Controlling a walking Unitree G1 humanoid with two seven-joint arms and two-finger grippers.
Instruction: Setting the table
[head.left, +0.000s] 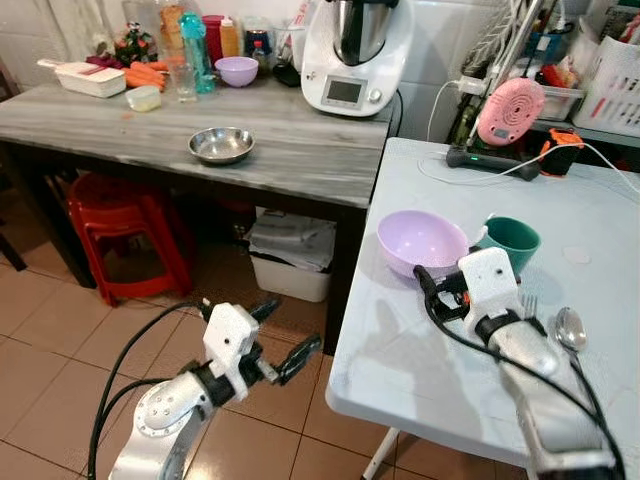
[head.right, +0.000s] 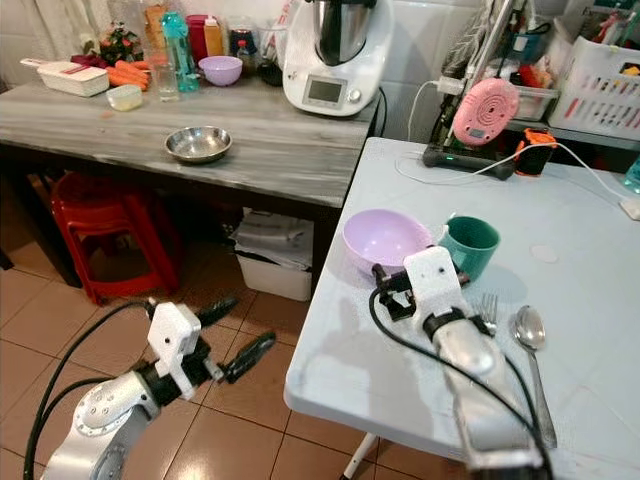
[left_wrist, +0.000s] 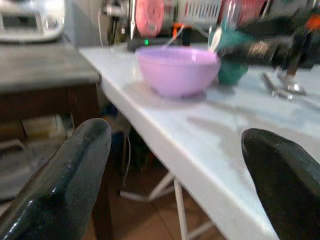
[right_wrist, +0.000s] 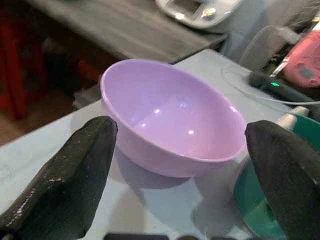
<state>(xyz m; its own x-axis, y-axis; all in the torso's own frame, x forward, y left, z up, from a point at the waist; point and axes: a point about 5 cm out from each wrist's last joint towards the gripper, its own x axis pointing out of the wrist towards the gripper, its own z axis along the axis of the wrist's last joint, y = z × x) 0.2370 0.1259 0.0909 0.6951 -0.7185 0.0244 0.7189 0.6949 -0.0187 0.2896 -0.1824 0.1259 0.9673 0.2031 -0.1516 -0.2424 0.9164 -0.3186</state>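
Note:
A lilac bowl (head.left: 420, 240) sits near the left edge of the white table (head.left: 420, 370), with a green cup (head.left: 510, 243) touching its right side. A fork (head.left: 530, 303) and a spoon (head.left: 570, 328) lie to the right of my right arm. My right gripper (head.left: 437, 285) hovers just in front of the bowl. In the right wrist view the bowl (right_wrist: 170, 120) lies beyond the two spread fingers, and the gripper is open and holds nothing. My left gripper (head.left: 297, 323) is at about table height over the tiled floor, left of the table edge, and is also open and holding nothing.
A wooden counter (head.left: 300, 150) to the left carries a steel bowl (head.left: 221, 144), a second lilac bowl (head.left: 237, 70), a kitchen machine (head.left: 355, 50), bottles and carrots. A red stool (head.left: 125, 225) and a bin (head.left: 290, 255) stand under it. A pink device (head.left: 510, 110) and cables occupy the table's far end.

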